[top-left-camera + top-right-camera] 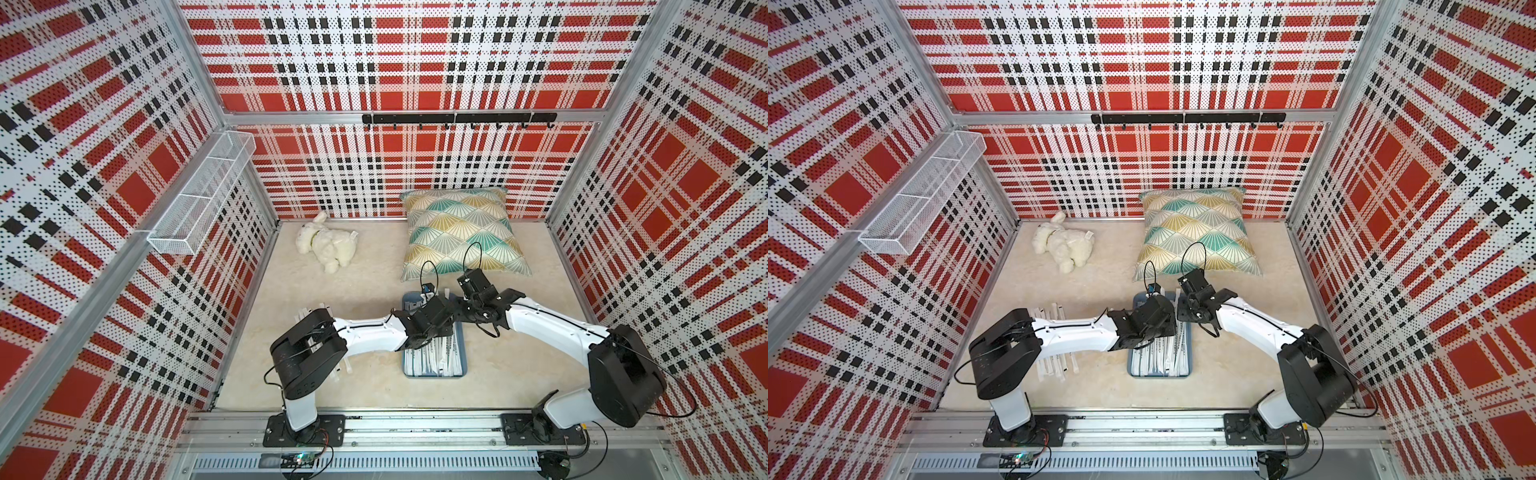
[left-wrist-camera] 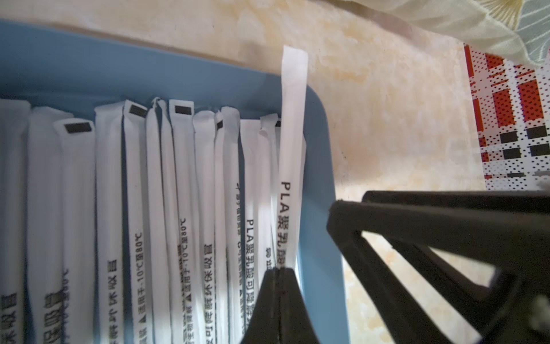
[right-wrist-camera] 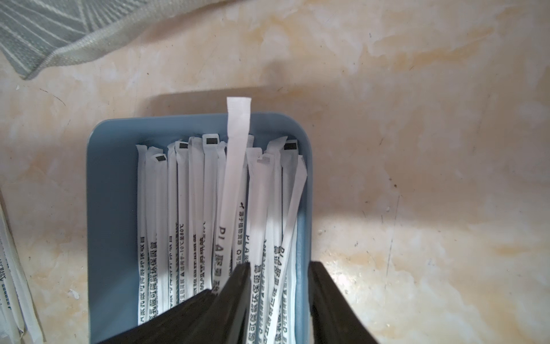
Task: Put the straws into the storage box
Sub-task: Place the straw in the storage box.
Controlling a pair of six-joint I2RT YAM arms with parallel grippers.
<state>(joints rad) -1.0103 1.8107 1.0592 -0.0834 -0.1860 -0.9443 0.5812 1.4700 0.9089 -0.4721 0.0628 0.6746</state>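
Left gripper (image 2: 279, 269) pinched shut on one straw (image 2: 293, 119) over the tray (image 2: 321, 149).
Light, limp paper sleeve, best pinched mid-length; its tip overhangs the rim ahead. Right gripper (image 3: 278, 286) alongside, jaws apart, holding nothing.

Bright, even light (wrist views softly blurred)

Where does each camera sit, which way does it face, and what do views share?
Top views: high over the base rail, looking down; left arm and right arm whole, meeting over the storage box.
Left wrist: on the left arm, looking along the left hand, shut on a raised straw; right hand's fingers alongside.
Right wrist: on the right arm, looking down past the open right hand at the straws in the box.
Shared: both wrist views show the raised straw and box.
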